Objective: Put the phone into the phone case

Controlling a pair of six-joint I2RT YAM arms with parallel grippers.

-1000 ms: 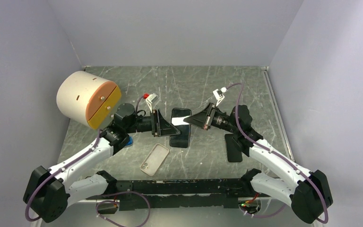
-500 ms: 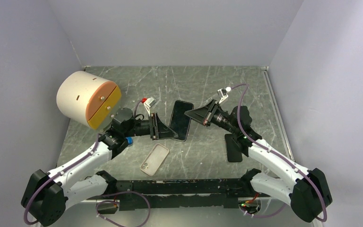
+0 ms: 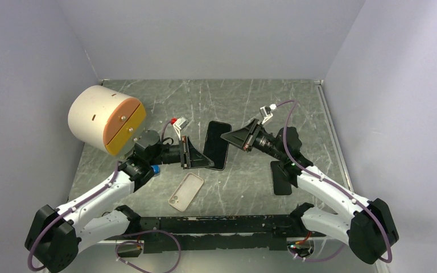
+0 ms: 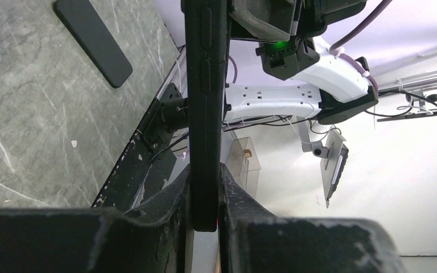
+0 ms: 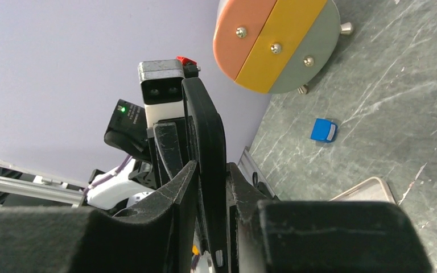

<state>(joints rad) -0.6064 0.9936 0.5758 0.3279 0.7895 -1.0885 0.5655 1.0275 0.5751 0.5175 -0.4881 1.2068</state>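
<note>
1. Since a second ago the phone (image 3: 217, 145) has tipped to a slant between the two arms. The left claw (image 4: 205, 196) has closed in on it.
2. The left claw now pinches the phone's thin end tight. The right claw (image 5: 210, 182) has a finger on each side of the phone, but I cannot tell if it squeezes.
3. The phone is up in the air. The phone case (image 3: 186, 191) lies flat on the table (image 3: 250, 102), apart from it.
4. The phone looks hard and slippery, so hold its sides. The case looks thin and bendy and may slide.

Black phone (image 5: 207, 131) edge-on between right hand (image 5: 210, 168) fingers; phone case (image 5: 370, 190) corner lower right.
</note>
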